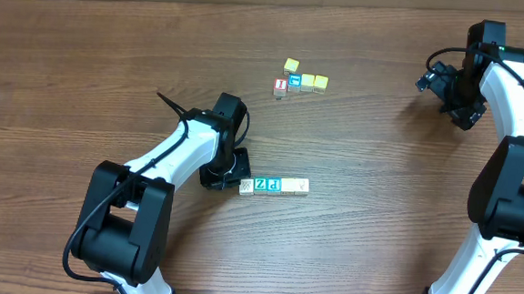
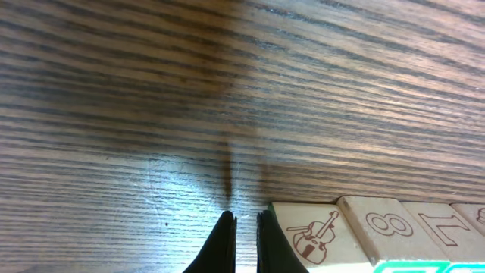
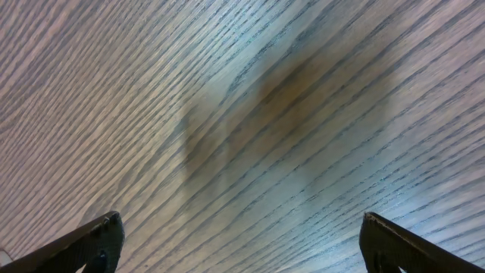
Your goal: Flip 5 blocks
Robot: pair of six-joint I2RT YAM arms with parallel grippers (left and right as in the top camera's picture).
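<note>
Row of five blocks (image 1: 275, 185) on wooden surface (image 1: 376, 218), near its middle, left tool (image 2: 244, 227) pinched together, empty, tips down just beside violin-marked end block (image 2: 318, 239), right tool (image 3: 242, 235) spread wide, well apart at far right, cluster of yellow and red cubes (image 1: 308, 80) farther back.

Five small wooden blocks (image 1: 274, 185) are lying flat in one touching row; the whitish block (image 1: 247, 187) bearing a violin drawing is sitting at the left end, and running rightward from it are the teal block (image 1: 261, 184), the blue block (image 1: 274, 185) and two pale cream blocks (image 1: 296, 186)
</note>
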